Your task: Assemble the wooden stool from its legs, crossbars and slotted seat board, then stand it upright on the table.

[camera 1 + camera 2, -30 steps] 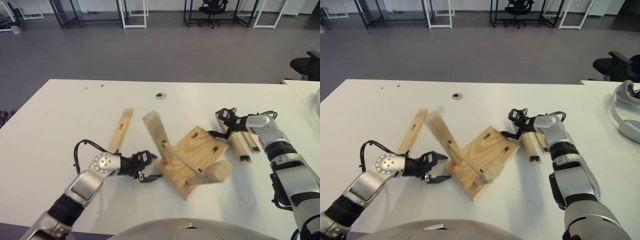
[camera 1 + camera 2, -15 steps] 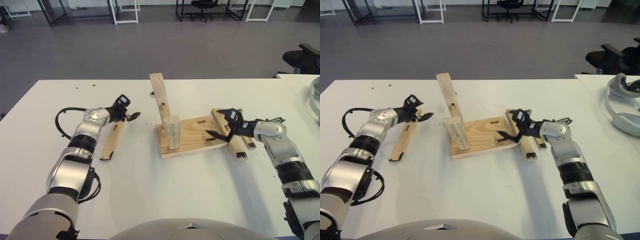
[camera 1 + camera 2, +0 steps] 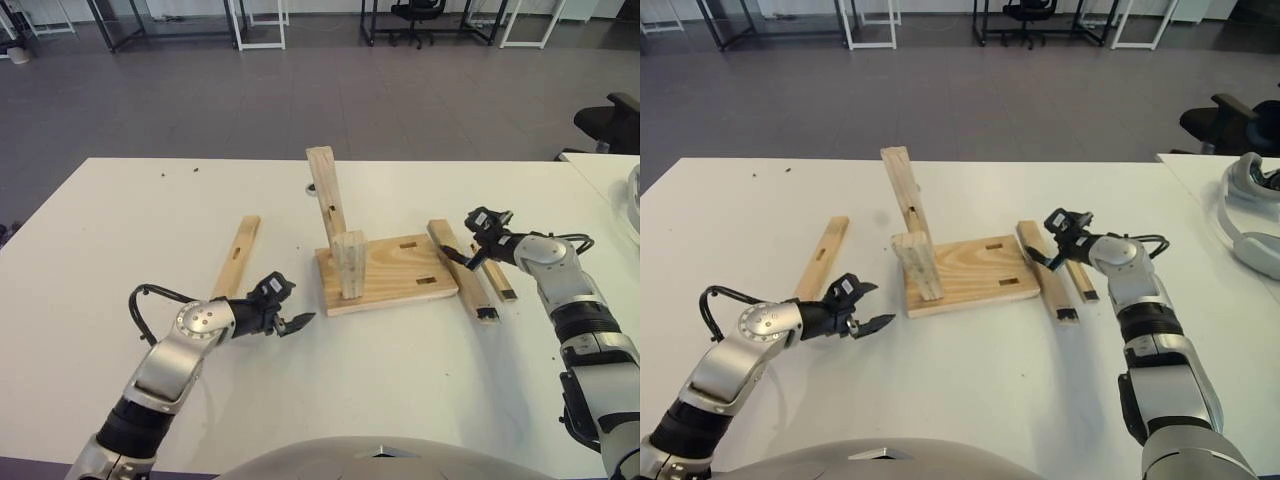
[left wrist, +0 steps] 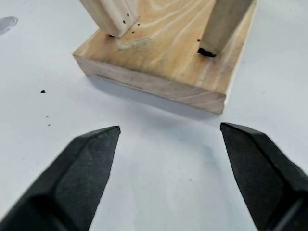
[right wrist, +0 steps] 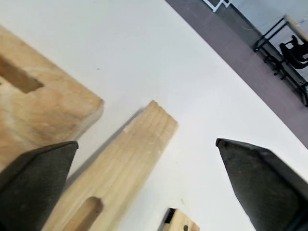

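Since half a second ago, the left gripper is coming in near the seat board lying mid-table, jaws wide apart, empty, not touching its edge. Jaws apart too, the right gripper is hovering over the loose leg beside the board.

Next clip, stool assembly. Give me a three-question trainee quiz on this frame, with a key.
1. True or false: the seat board lies flat on the table.
2. How many wooden pieces stand up from the seat board?
3. The left gripper is: A) shut on a leg; B) open, holding nothing; C) shut on the seat board.
Key: 1 true; 2 two, the far leg and the near leg; 3 B.
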### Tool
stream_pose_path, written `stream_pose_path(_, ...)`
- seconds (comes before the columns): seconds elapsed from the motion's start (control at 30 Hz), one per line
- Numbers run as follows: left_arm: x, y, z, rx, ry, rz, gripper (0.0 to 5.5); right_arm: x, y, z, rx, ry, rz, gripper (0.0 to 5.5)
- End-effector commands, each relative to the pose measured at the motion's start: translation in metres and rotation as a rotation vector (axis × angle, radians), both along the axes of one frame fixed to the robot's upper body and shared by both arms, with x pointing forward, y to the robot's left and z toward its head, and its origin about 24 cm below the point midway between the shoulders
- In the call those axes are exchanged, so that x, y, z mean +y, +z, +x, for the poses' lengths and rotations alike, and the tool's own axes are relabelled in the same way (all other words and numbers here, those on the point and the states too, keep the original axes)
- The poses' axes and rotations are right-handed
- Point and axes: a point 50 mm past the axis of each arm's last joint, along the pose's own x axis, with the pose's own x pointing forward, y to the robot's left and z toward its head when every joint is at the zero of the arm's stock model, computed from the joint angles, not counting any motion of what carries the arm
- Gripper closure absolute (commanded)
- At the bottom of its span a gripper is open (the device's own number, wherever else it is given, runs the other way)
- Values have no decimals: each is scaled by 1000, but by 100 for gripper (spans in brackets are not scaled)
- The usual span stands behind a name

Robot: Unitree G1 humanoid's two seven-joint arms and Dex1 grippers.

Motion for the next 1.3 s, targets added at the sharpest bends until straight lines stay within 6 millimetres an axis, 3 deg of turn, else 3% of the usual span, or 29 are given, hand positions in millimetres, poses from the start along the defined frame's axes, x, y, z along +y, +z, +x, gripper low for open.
stream_pose_path(0.03,-2,6,-20,43,-92,45,165,5,-15,-8,67,51,-42,13)
stream_pose_path(0.13,0,-1,-29,76,-108,115,165,15,-16,-19,115,150,7,13)
stream_pose_path(0.3,45,-11,-16,37,-4,357,165,32,-11,-46,199,370,90,13)
stream_pose_path(0.37,52,-12,-11,27,11,371,165,32,-4,-44,178,383,55,13)
stream_pose_path(0.43,55,-13,-9,20,12,370,165,22,6,-30,131,325,-43,13)
stream_pose_path(0.5,53,-12,-9,9,-7,361,165,12,20,-11,75,257,-98,13)
stream_pose_path(0.57,50,-12,-8,5,-24,357,165,15,28,9,7,203,-90,13)
stream_pose_path(0.7,43,-22,0,-16,-64,390,165,59,15,40,-17,181,52,13)
stream_pose_path(0.77,35,-28,10,-32,-81,394,165,70,-6,39,48,216,-31,13)
stream_pose_path(0.87,26,-39,25,-63,-111,425,165,68,-32,23,197,321,-147,13)
stream_pose_path(0.97,17,-47,44,-98,-95,427,165,60,-34,14,329,395,-48,13)
stream_pose_path(1.07,-12,-56,79,-70,27,232,165,58,-31,12,324,342,148,13)
stream_pose_path(1.17,-39,-51,107,-76,138,100,165,70,-43,10,280,276,189,13)
stream_pose_path(1.3,-29,-57,115,-78,191,104,165,92,-56,1,247,255,262,13)
